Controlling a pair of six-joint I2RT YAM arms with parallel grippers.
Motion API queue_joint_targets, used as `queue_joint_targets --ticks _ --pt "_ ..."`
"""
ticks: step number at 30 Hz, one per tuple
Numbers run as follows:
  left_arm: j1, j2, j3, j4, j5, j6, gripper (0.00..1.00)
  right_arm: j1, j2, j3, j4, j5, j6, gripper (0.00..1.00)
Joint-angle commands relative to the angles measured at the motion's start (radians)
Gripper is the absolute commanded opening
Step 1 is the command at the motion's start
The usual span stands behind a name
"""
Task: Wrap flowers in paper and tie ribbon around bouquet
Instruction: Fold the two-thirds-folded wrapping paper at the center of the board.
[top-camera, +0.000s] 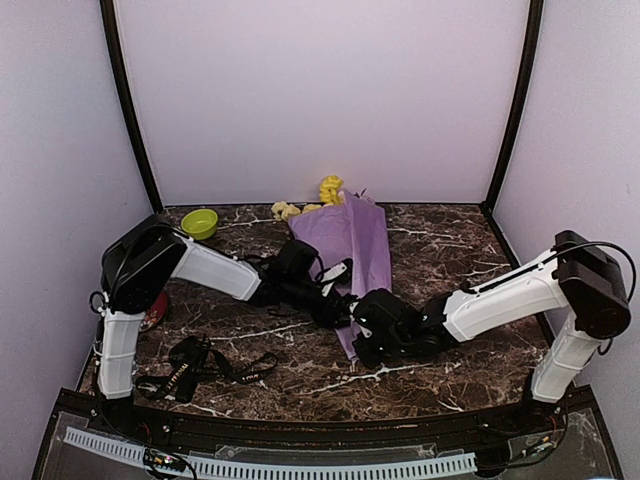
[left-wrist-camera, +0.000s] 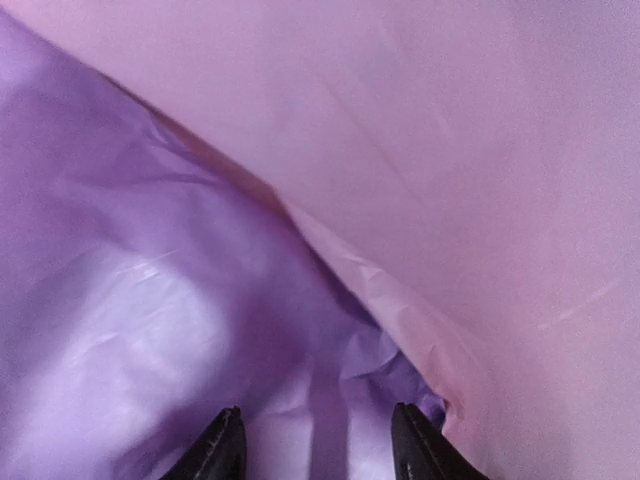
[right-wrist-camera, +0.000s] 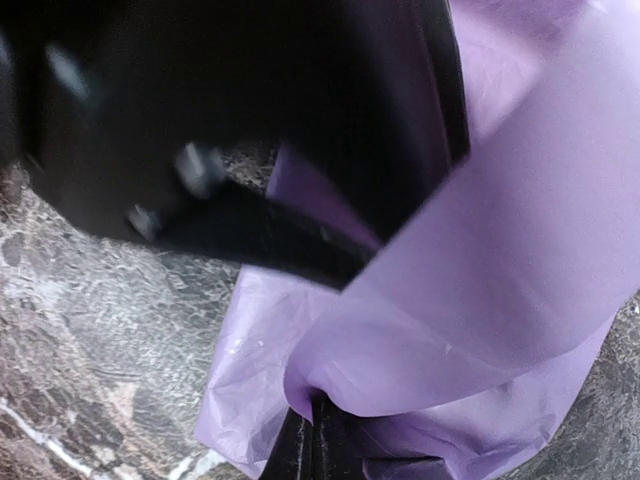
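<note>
The bouquet (top-camera: 352, 262) lies flat on the dark marble tabletop (top-camera: 455, 250), to the right of the green bowl (top-camera: 200, 223). It is a long cone of lilac-purple paper (right-wrist-camera: 520, 260), crinkled and a little shiny, wide at the far end and narrow at the near end. Yellow and cream flowers (top-camera: 329, 189) come out of the wide end. The right end effector (right-wrist-camera: 310, 446) is clenched on a fold of the paper. The left end effector (left-wrist-camera: 318, 446) is released, its fingers apart before the paper. The black ribbon (top-camera: 200, 368) lies well on the near side of the bowl.
</note>
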Motion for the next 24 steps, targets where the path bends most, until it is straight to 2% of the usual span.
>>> queue_joint_targets --ticks 1,7,11,24 --pt "0.044 -0.111 -0.041 -0.056 -0.035 -0.032 0.52 0.009 0.034 -0.002 0.004 0.012 -0.006 0.00" --pt "0.128 -0.214 -0.121 -0.049 -0.121 -0.068 0.52 0.014 0.041 0.016 -0.017 0.019 -0.015 0.00" --pt "0.158 -0.180 -0.141 -0.061 -0.209 -0.087 0.49 0.021 0.049 0.042 -0.034 0.023 -0.037 0.00" --pt "0.156 -0.045 -0.151 0.066 -0.160 -0.211 0.46 0.136 0.097 0.202 -0.157 0.145 -0.179 0.00"
